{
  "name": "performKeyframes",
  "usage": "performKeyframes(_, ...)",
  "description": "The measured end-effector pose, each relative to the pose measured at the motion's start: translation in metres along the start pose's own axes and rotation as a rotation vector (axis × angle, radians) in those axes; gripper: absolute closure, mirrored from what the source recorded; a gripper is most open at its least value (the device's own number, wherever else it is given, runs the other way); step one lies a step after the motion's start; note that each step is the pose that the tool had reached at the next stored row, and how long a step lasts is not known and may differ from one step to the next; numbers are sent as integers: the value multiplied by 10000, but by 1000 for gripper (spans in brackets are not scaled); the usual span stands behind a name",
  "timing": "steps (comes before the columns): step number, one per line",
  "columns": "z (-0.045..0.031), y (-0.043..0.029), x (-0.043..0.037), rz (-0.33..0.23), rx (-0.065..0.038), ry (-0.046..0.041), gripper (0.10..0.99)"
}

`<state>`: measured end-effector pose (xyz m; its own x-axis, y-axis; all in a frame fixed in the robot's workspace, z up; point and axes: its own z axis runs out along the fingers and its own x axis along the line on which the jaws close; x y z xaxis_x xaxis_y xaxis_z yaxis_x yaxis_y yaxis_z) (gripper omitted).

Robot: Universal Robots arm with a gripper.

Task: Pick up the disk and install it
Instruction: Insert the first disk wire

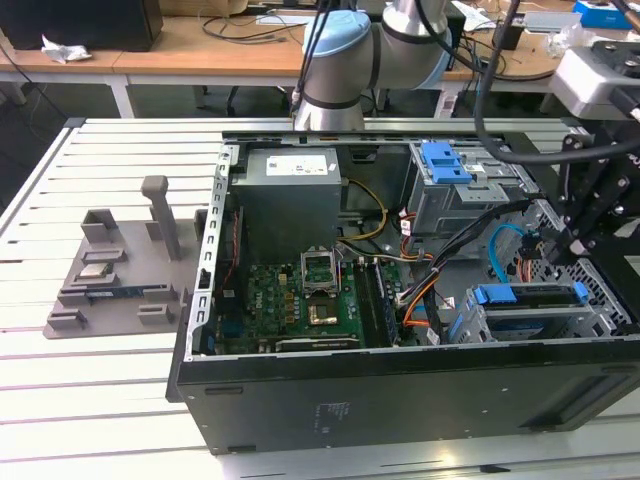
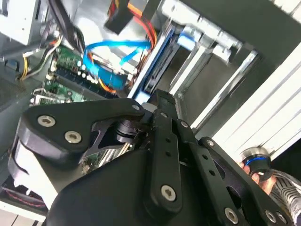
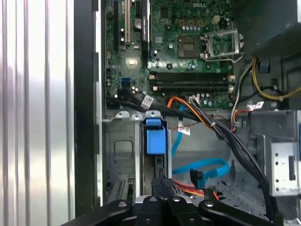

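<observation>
The disk (image 1: 530, 310) sits in the drive cage at the front corner of the open computer case (image 1: 400, 400), on the exterior view's right, its blue bracket running along the top edge of the cage. In the first wrist view the blue bracket tab (image 3: 155, 136) stands up in the cage slot, with the disk's long axis running away from the camera toward the motherboard (image 3: 188, 52).

The end effector (image 1: 585, 225) hangs just above and slightly toward the case's rear from the disk; its dark linkages show in both wrist views, but I cannot tell whether its fingers are spread or pressed together, or whether they grip anything.

Room is tight. A blue data cable (image 3: 202, 167) and a black cable bundle (image 3: 235, 146) cross the bay beside the slot, and the case wall hems the cage on the outer side. The case rests on a slatted white worktop (image 1: 90, 400), with a grey parts fixture (image 1: 115, 270) close beside it on the exterior view's left.
</observation>
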<state>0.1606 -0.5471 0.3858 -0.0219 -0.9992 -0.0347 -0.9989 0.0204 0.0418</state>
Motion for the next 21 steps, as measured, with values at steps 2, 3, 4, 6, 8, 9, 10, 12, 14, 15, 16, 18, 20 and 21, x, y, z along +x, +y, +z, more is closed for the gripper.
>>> performKeyframes(2,3,-86,-33,1,-5,8,980)
performKeyframes(3,7,-123,-58,0,-7,9,980)
performKeyframes(4,9,-156,-90,-1,-9,11,980)
performKeyframes(6,19,-221,-230,1,-9,9,980)
performKeyframes(8,77,-258,-404,0,-14,13,980)
performKeyframes(9,104,-271,-459,1,-18,17,980)
performKeyframes(10,123,-279,-495,2,-19,18,980)
performKeyframes(12,163,-289,-569,2,-22,21,980)
performKeyframes(14,215,-298,-650,1,-22,28,980)
performKeyframes(15,231,-299,-668,3,-22,31,980)
performKeyframes(16,233,-299,-670,3,-22,30,980)
performKeyframes(18,232,-300,-670,3,-22,34,980)
performKeyframes(20,232,-300,-670,2,-22,37,973)
performKeyframes(21,232,-300,-670,2,-22,37,918)
